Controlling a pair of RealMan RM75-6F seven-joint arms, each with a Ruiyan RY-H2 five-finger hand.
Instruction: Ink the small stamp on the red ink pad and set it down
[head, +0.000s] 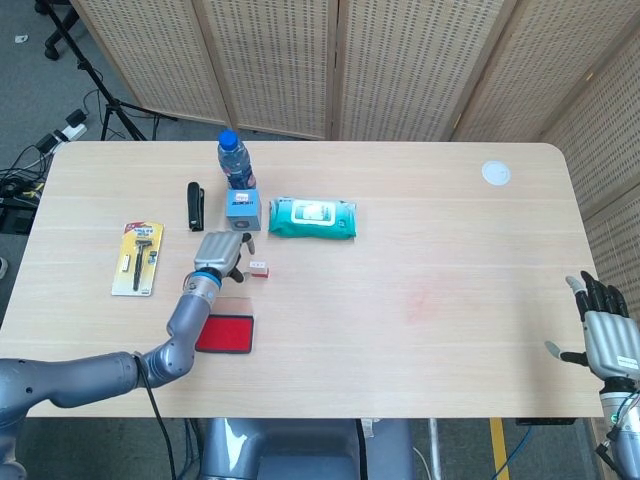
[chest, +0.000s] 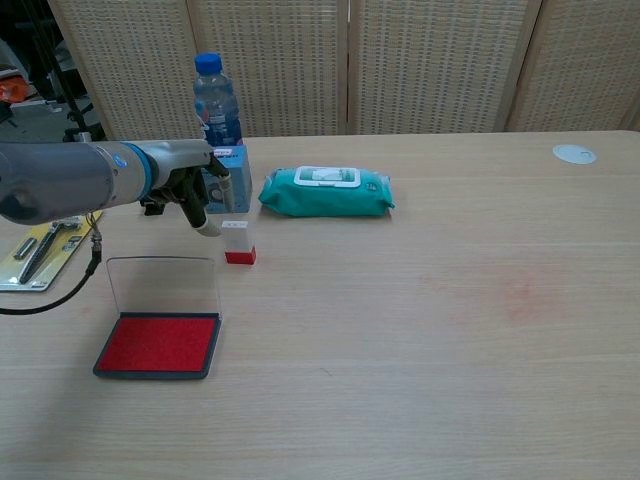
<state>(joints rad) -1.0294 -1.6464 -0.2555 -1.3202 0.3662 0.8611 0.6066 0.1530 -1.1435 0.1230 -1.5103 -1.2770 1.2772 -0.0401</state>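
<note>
The small stamp (head: 259, 268) (chest: 238, 243), clear on top with a red base, stands upright on the table. My left hand (head: 220, 251) (chest: 198, 190) hovers just to its left, fingers apart, holding nothing and not touching it. The red ink pad (head: 224, 333) (chest: 158, 344) lies open near the front left, its clear lid (chest: 163, 284) standing up behind it. My right hand (head: 608, 338) hovers open at the table's far right edge, seen only in the head view.
A blue box (chest: 226, 178) and a water bottle (chest: 214, 100) stand behind my left hand. A teal wipes pack (chest: 326, 191) lies to their right. A black stapler (head: 195, 205) and a yellow razor card (head: 139, 258) lie at the left. A white disc (chest: 574, 154) sits far right.
</note>
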